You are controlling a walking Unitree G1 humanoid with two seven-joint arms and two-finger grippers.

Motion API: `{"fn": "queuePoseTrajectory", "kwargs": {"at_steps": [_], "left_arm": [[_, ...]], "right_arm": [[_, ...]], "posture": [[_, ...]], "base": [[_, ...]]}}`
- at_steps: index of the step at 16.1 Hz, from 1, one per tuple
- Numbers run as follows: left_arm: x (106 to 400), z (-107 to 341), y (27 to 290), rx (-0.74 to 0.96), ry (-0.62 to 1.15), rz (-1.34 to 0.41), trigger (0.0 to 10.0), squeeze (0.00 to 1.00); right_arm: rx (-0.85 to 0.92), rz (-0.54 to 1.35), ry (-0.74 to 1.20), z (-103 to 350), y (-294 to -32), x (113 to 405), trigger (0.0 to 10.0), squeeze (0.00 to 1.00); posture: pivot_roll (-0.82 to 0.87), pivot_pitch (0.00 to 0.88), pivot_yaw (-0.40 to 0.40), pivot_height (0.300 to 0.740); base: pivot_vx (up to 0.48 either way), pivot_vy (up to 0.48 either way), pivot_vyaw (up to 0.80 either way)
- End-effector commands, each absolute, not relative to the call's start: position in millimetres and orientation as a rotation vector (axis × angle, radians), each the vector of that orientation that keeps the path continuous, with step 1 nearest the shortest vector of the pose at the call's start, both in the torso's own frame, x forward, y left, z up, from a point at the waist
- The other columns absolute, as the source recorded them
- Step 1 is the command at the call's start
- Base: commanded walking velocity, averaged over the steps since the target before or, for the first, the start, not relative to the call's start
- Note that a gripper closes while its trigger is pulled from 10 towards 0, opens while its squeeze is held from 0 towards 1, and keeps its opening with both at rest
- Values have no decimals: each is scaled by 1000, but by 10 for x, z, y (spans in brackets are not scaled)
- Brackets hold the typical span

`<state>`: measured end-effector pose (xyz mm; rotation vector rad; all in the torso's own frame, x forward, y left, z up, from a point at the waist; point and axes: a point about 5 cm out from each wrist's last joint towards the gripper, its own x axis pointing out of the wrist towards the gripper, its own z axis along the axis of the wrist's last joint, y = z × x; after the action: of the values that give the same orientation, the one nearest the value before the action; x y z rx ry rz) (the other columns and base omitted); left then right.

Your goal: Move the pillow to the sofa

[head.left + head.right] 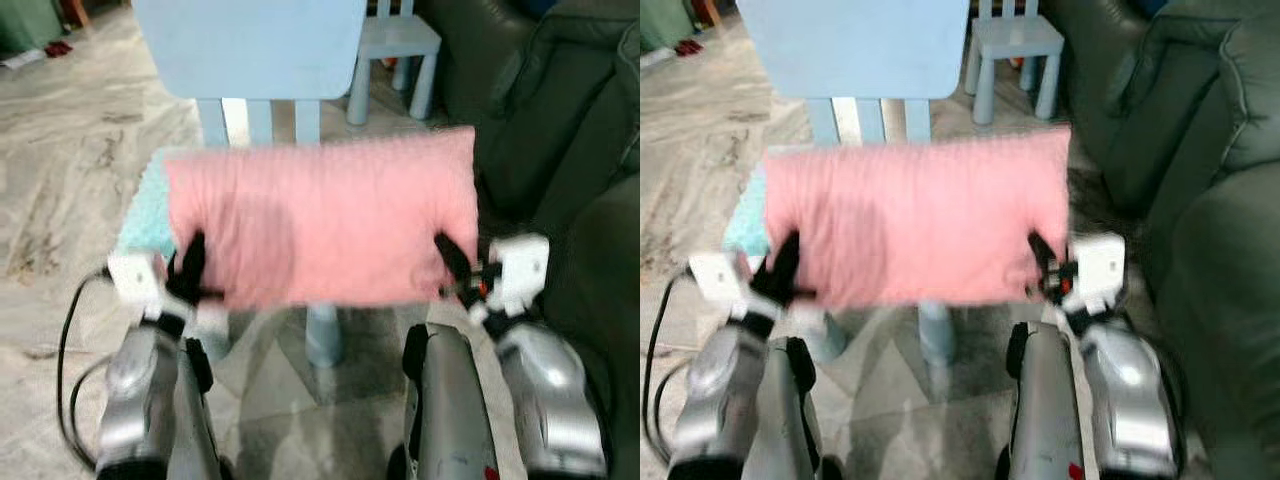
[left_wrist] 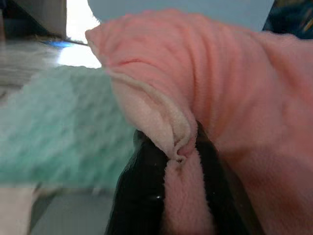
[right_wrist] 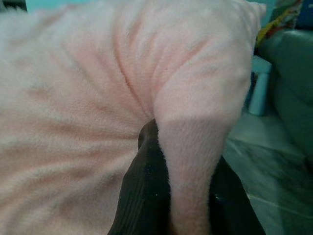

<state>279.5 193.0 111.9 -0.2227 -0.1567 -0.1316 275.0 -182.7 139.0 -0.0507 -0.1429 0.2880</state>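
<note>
A pink fleece pillow (image 1: 320, 220) hangs between my two arms, lifted in front of a light blue chair (image 1: 250, 45). My left gripper (image 1: 188, 268) is shut on the pillow's left lower corner, and in the left wrist view the black fingers (image 2: 142, 196) pinch a fold of its seam. My right gripper (image 1: 452, 262) is shut on the right lower corner, with fleece (image 3: 190, 161) squeezed between the dark fingers. The dark green sofa (image 1: 570, 140) stands to my right.
A mint green cushion (image 1: 145, 215) lies on the chair seat behind the pillow's left side. A small blue stool (image 1: 395, 50) stands at the back beside the sofa. Marble floor (image 1: 60, 170) stretches to the left. A black cable (image 1: 65, 340) loops by my left arm.
</note>
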Motion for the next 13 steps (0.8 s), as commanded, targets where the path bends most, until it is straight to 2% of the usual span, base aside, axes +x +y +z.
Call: {"fn": "queuePoseTrajectory", "kwargs": {"at_steps": [1,2,4,5,6,7,8,9,13], "left_arm": [[2717,1162,1998,-176,-159,-113,0,0],[2653,1125,1990,-166,-136,-129,0,0],[2579,1110,1959,-124,-106,-175,0,0],[2557,1113,1943,-113,-98,-194,0,0],[2554,1126,1929,-104,-101,-205,0,0],[2538,1142,1895,-74,-99,-227,980,0],[2528,1137,1880,-68,-90,-235,3412,0],[2517,1124,1851,-72,-75,-254,10000,0],[2541,1138,1796,-87,-66,-260,10000,0]], "right_arm": [[-70,246,-182,1471,-1814,2672,0,0],[-37,197,-142,1387,-1823,2601,0,0],[-79,181,-84,1288,-1799,2505,0,0],[-109,151,-23,1210,-1830,2486,10000,0],[-114,135,-14,1194,-1856,2482,10000,0],[-106,112,-6,1184,-1891,2467,10000,0],[-104,110,-3,1183,-1894,2465,10000,0],[-107,109,-4,1187,-1898,2467,10000,0],[-82,98,-10,1255,-1846,2517,10000,0]], "posture": [[-132,0,41,330],[-136,0,48,330],[-146,0,59,330],[-150,0,61,330],[-152,0,62,330],[-152,0,61,330],[-151,0,60,330],[-150,0,59,330],[-155,0,53,330]], "base": [[0,0,0],[0,0,0],[0,0,0],[0,0,0],[0,0,0],[0,0,0],[0,0,0],[0,0,0],[0,0,0]]}}
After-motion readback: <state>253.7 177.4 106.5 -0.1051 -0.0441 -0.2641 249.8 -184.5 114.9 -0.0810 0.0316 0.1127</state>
